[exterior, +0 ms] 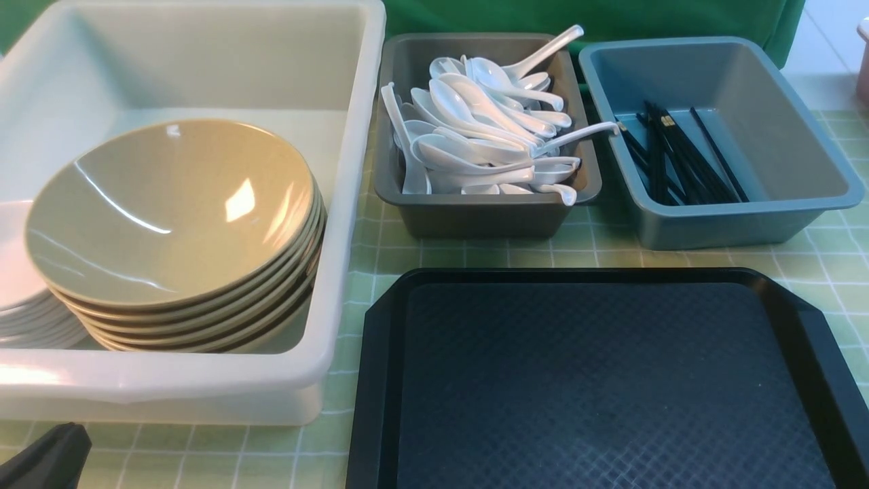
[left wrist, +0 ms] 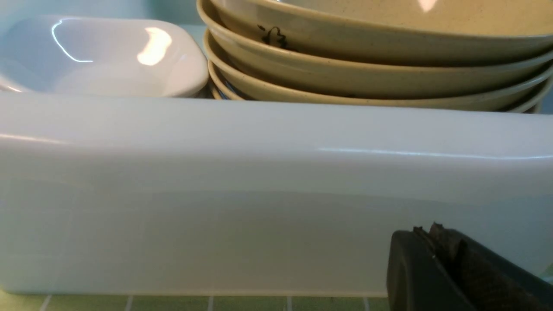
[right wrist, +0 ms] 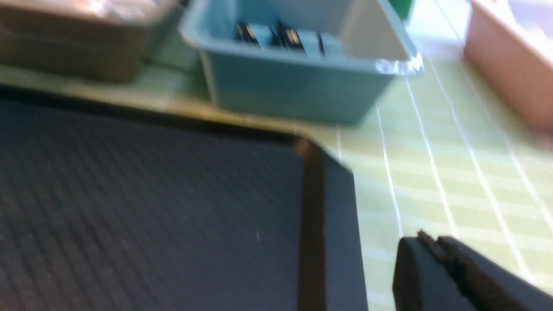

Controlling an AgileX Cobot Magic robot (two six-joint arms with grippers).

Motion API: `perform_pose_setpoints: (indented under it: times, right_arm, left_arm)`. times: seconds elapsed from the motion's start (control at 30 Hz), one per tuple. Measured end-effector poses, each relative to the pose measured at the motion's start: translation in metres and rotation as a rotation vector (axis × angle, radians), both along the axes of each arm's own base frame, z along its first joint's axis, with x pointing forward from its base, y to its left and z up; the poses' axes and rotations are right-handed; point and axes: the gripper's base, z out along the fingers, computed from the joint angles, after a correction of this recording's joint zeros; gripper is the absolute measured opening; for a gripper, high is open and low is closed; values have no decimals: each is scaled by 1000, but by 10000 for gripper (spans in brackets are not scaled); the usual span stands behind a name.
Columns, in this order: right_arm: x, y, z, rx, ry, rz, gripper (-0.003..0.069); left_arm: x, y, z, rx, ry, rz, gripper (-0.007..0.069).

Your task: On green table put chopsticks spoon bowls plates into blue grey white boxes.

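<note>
I see the bowls [exterior: 170, 217], spoons [exterior: 482, 136] and chopsticks [exterior: 686, 159] all boxed; my two grippers [left wrist: 436, 242] are closed and empty.

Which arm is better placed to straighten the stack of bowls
Left, probably. The left gripper, shut and empty, sits just outside the white box holding the bowls; the right gripper is beside the tray's right side.

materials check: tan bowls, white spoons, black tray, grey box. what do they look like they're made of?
Bowls: glazed ceramic or melamine, glossy with sharp highlights; can't tell which.
Spoons: glossy white, likely ceramic or melamine.
Black tray: matte plastic by the look, with an embossed diamond texture.
Grey box: moulded plastic with a rolled rim and dull sheen.
</note>
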Motion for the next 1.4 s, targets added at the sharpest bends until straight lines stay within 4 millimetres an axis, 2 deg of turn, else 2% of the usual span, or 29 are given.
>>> perform_pose_setpoints:
  times: [0.13, 1.4]
  right_arm:
    - [1, -1, -19, 10, 59, -20, 48]
    - [4, -1, -19, 9, 10, -20, 48]
  left_arm:
    - [0, 0, 0, 0, 1, 0, -2]
    - [0, 0, 0, 1, 1, 0, -2]
